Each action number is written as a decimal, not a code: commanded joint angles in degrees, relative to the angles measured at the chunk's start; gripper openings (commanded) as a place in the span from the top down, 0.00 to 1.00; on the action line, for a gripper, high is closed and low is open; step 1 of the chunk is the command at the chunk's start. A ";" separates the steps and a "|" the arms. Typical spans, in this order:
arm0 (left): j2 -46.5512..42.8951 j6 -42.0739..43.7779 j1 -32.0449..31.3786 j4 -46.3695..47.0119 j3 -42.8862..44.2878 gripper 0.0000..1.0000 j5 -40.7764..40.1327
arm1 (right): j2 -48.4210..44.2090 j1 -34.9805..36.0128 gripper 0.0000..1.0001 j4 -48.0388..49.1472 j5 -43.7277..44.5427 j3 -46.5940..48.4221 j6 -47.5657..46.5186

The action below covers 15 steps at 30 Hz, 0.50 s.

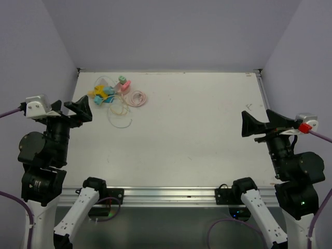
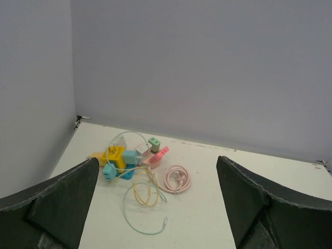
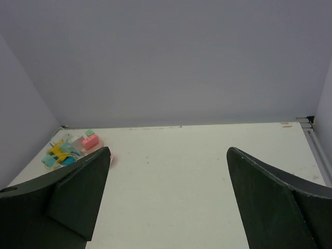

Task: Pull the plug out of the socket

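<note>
A cluster of coloured sockets and plugs (image 1: 109,89) lies at the far left of the table. In the left wrist view it shows a yellow socket block (image 2: 115,154) with cyan plugs (image 2: 129,156) on it. Beside it is a pink socket (image 2: 158,154) with a green plug (image 2: 154,141) and a white plug (image 2: 142,149). My left gripper (image 1: 78,110) is open and empty, raised near the left edge, short of the cluster. My right gripper (image 1: 262,124) is open and empty at the right side, far from it. The cluster shows small in the right wrist view (image 3: 72,146).
A coiled pink cable (image 1: 136,97) lies right of the cluster. Loose yellow and mint cables (image 1: 119,114) loop on the table in front of it. Purple walls close the back and both sides. A metal rail (image 1: 166,194) runs along the near edge.
</note>
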 commanded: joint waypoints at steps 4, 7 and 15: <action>1.49 -1.49 -0.40 -0.49 -1.68 0.00 0.06 | 0.13 0.13 0.01 2.51 -0.69 -2.56 1.56; 2.37 -2.46 -0.40 -0.41 -2.30 0.00 0.67 | 1.26 0.13 0.01 2.25 -1.48 -4.14 3.06; 8.78 -5.70 -0.40 -1.90 -5.20 0.01 4.19 | 9.44 0.13 0.01 1.02 -6.84 -10.90 11.23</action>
